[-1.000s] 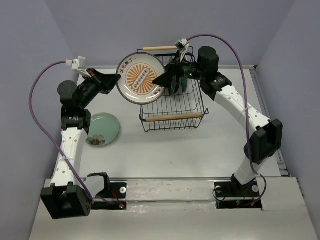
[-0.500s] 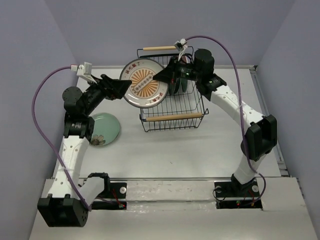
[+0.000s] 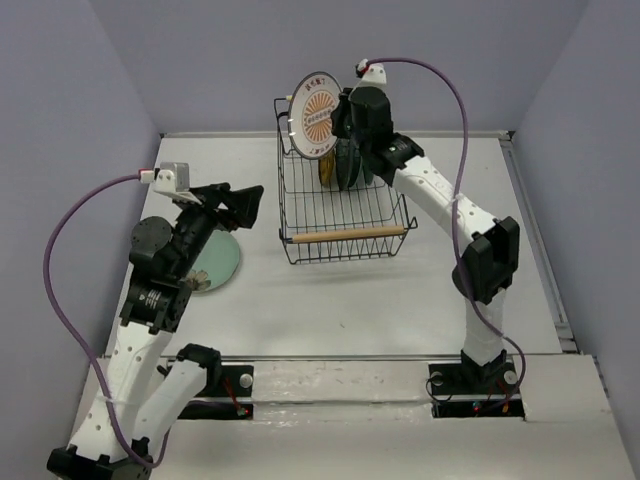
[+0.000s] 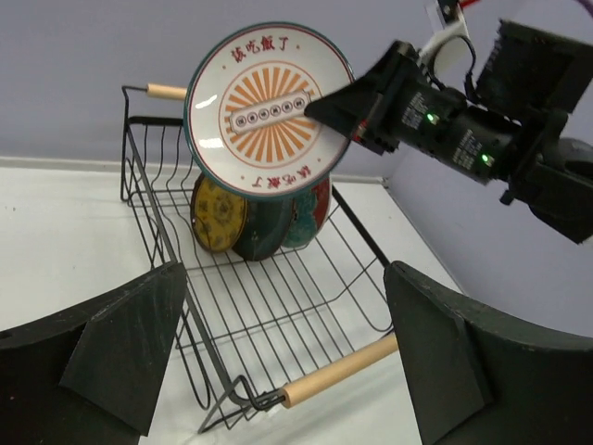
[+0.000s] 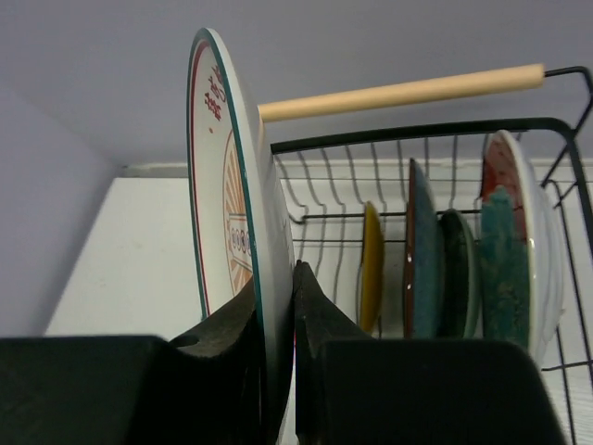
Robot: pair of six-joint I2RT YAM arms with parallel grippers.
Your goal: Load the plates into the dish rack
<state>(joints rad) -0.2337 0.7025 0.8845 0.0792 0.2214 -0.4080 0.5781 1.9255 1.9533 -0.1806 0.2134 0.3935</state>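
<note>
The white plate with the orange centre (image 3: 314, 113) stands on edge above the far end of the dish rack (image 3: 345, 205), with my right gripper (image 3: 337, 122) shut on its rim. In the right wrist view both fingers (image 5: 320, 311) pinch the plate (image 5: 222, 176). Upright in the rack are an amber-yellow plate (image 5: 371, 269), a blue-teal one (image 5: 422, 246), a dark teal one (image 5: 454, 269) and a red one with teal flowers (image 5: 505, 232). My left gripper (image 3: 247, 206) is open and holds nothing, left of the rack. A pale mint plate (image 3: 220, 262) lies flat on the table, partly under the left arm.
The rack's near wooden handle (image 4: 338, 371) lies just ahead of my left gripper (image 4: 285, 278); the far handle (image 5: 398, 93) sits behind the held plate. The back wall is close behind the rack. The right arm reaches over the rack's right side.
The plate passed from my left gripper to my right one. The left gripper opened and drew back to the near left. The right gripper lowered the plate over the rack's far end.
</note>
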